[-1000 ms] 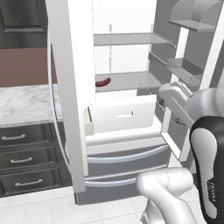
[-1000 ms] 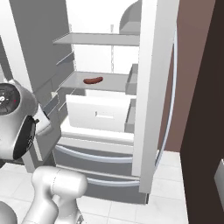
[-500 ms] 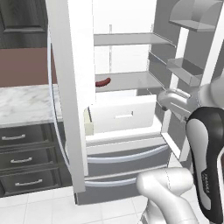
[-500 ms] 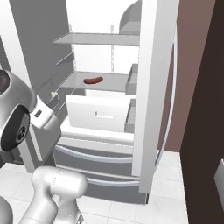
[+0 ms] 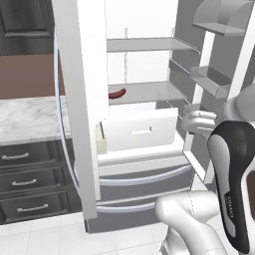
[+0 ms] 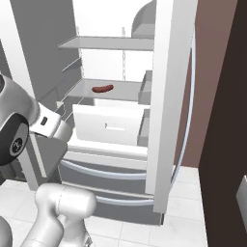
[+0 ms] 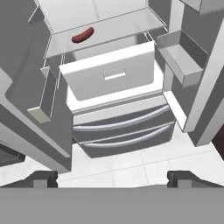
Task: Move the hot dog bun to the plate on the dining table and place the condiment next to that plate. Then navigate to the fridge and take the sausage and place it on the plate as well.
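tall grey stainless fridge (image 5: 144, 164) – doors open, frame centre | small dark red-brown sausage (image 7: 82, 35) – upper left, on shelf | two-finger gripper (image 7: 112, 177) – jaws wide, empty | step: sausage pickup – next likely reach up to shelf

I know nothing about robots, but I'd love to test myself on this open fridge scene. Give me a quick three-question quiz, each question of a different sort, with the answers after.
1. True or false: the sausage lies on a shelf inside the open fridge.
2. Multiple choice: the white drawer sits (A) above the sausage's shelf, (B) just below it, (C) on the floor.
3. Fill in the blank: the claw is ____, with nothing between its tips.

Key:
1. True.
2. B.
3. Open.
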Robot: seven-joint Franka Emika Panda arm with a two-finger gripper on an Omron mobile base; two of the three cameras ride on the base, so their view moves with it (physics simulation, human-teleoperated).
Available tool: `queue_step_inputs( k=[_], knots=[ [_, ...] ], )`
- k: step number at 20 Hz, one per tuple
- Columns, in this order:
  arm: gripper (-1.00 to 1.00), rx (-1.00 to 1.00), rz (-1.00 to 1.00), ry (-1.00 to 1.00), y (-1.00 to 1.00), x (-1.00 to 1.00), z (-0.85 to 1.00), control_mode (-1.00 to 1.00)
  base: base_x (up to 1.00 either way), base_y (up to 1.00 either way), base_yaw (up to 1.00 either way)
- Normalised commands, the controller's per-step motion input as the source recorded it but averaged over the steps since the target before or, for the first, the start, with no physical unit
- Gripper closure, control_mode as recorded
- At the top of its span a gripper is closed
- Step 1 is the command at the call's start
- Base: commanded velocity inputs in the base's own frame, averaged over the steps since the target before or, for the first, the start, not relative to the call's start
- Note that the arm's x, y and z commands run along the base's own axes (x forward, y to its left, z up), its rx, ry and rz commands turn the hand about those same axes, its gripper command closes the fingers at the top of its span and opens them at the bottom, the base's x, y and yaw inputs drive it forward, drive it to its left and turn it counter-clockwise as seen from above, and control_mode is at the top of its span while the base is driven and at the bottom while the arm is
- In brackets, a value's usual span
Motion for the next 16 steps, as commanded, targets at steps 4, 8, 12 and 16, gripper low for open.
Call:
queue_step_inputs(
  k=[4,8,12,16],
  knots=[
    [-1.0,0.0,0.0,0.0,0.0,0.0,0.0,-1.0,0.0,0.0,0.0],
    [-1.0,0.0,0.0,0.0,0.0,0.01,0.0,-1.0,0.0,0.0,0.0],
    [-1.0,0.0,0.0,0.0,0.0,0.09,0.0,-1.0,0.0,0.0,0.0],
    [-1.0,0.0,0.0,0.0,0.0,0.0,0.0,1.0,0.27,0.0,0.0]
  ],
)
